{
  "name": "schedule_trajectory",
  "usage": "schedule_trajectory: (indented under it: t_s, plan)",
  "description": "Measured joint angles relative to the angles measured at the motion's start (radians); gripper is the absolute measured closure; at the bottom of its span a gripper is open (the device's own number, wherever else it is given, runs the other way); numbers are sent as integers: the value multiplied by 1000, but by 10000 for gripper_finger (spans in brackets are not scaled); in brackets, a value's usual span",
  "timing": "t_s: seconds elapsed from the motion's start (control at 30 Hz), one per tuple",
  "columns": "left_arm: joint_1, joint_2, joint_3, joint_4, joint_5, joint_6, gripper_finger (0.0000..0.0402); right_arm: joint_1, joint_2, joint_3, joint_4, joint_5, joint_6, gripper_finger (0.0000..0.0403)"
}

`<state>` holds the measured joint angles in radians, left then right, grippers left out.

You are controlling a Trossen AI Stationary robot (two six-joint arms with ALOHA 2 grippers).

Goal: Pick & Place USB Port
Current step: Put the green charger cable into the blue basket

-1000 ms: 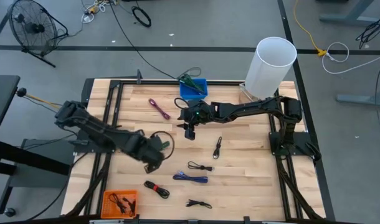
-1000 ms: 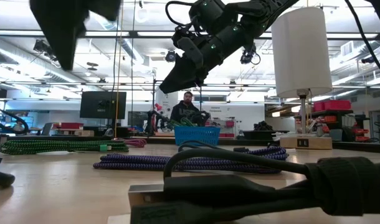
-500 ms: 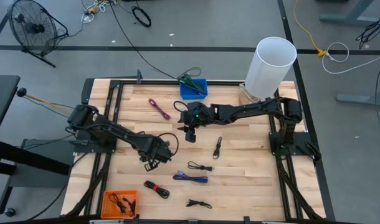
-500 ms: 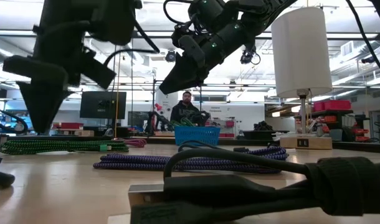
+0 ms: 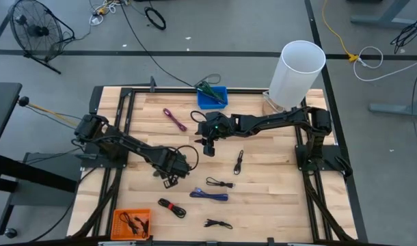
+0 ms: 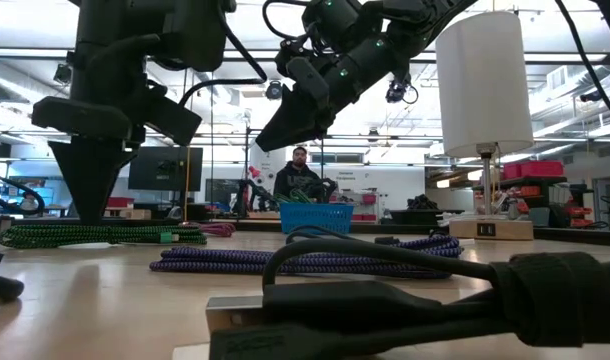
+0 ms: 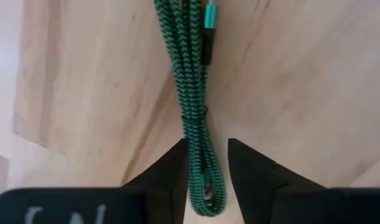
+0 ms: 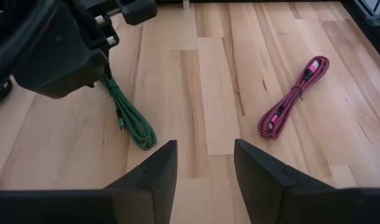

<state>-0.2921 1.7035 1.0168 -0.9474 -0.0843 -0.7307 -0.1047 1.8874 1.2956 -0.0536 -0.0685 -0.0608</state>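
Green cable [image 7: 196, 112] lies on the worktop [image 5: 277, 171] between the parted fingers of the left claw [image 7: 205, 171], which, closing off-centre, could pinch only one strand and drag the bundle.

White cylinder [image 5: 299, 70] stands upright at desk's far right corner. Round fan [image 5: 32, 29] on the grey floor, off the far left corner. Black cord loop [image 5: 155, 17] lies on floor beyond desk, yellow cord [image 5: 335, 31] and a white cord coil [image 5: 369, 58] on floor to the right of the cylinder. Low view: person [image 6: 301, 172] seated in the room behind desk, dark monitor [image 6: 165, 168] to their left, ceiling strip lights overhead, red bins [image 6: 530, 170] on shelving at right.
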Motion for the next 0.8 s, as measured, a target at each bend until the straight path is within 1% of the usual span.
schedule_trajectory:
  t_s: [0.17,0.27,0.37,0.47,0.53,0.6,0.73,0.8]
  plan:
    - [6,0,0,9,-9,5,253,0,0,0,0,0,0,243]
    - [5,0,-4,27,-33,4,239,0,0,0,0,0,0,243]
    - [11,-2,-45,113,-35,3,234,0,0,0,0,0,0,243]
    - [25,-3,-97,205,-16,14,240,0,0,0,0,0,0,243]
    - [37,-8,-124,220,0,17,254,0,0,0,0,0,0,243]
    - [43,-8,-138,229,13,18,281,0,0,0,0,0,0,243]
    - [40,-6,-140,250,16,83,371,0,0,0,0,0,0,243]
    - [39,-6,-142,263,11,92,377,0,0,0,0,0,0,243]
